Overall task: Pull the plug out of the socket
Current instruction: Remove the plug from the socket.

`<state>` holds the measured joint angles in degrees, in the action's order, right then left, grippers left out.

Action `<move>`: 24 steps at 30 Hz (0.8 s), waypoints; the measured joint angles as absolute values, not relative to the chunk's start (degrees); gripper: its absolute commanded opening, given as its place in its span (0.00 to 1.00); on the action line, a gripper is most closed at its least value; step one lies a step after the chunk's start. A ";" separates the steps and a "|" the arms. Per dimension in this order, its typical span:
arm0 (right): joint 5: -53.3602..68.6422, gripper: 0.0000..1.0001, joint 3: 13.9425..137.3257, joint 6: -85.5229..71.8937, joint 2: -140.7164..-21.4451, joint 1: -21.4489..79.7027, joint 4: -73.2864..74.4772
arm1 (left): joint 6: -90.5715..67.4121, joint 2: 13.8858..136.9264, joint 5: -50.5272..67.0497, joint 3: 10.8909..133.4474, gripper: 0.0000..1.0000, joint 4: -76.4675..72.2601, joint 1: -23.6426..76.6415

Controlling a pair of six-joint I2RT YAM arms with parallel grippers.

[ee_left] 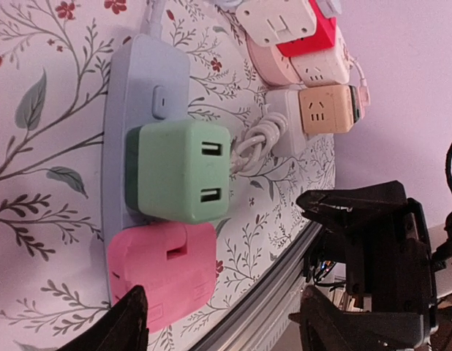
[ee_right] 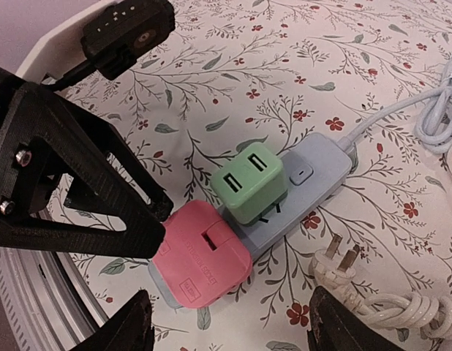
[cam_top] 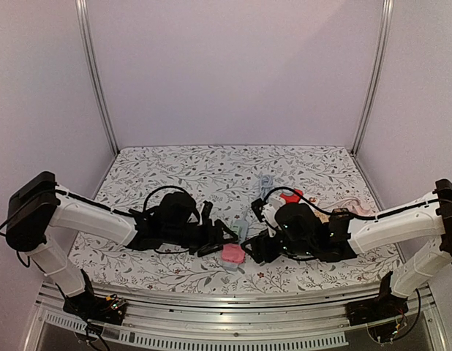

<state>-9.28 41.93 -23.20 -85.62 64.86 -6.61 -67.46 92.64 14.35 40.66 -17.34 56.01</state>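
Two plugs are seated in the power strip [ee_right: 314,172] at the near centre of the table [cam_top: 175,168]: green plug [ee_right: 249,181] and pink plug [ee_right: 202,256] (pink nearer). Left claw [ee_left: 230,329] and right claw [ee_right: 233,333] flank it, both spread wide, gripping nothing.

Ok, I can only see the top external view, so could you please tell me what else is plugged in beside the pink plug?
Observer: A green plug with two USB slots sits in the strip, right next to the pink plug.
Operator: Thanks. Is the right claw gripping anything?
Observer: No, the right claw is open and holds nothing; the pink plug lies just ahead of it.
Operator: And the left claw, please?
Observer: The left claw is open as well, and it also faces the pink plug's end of the strip.
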 measured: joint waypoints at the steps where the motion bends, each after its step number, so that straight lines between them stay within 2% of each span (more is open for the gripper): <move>1: -9.30 0.71 41.71 -23.20 -85.41 64.86 -6.61 | -67.35 92.64 14.37 41.01 0.69 -17.34 56.01; 8: -9.32 0.71 41.10 -23.22 -84.79 64.86 -6.59 | -67.05 92.07 14.02 41.80 0.70 -17.34 56.01; 14: -9.39 0.71 40.80 -23.42 -84.79 64.86 -6.57 | -67.51 89.62 12.16 37.56 0.73 -17.32 56.01; 24: -9.52 0.71 40.80 -24.08 -84.79 64.86 -6.59 | -69.06 93.47 13.74 36.21 0.73 -21.45 56.01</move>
<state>-9.52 40.80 -24.08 -84.79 64.86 -6.59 -69.06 93.47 13.74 36.21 -21.45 56.01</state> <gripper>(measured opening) 0.714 0.733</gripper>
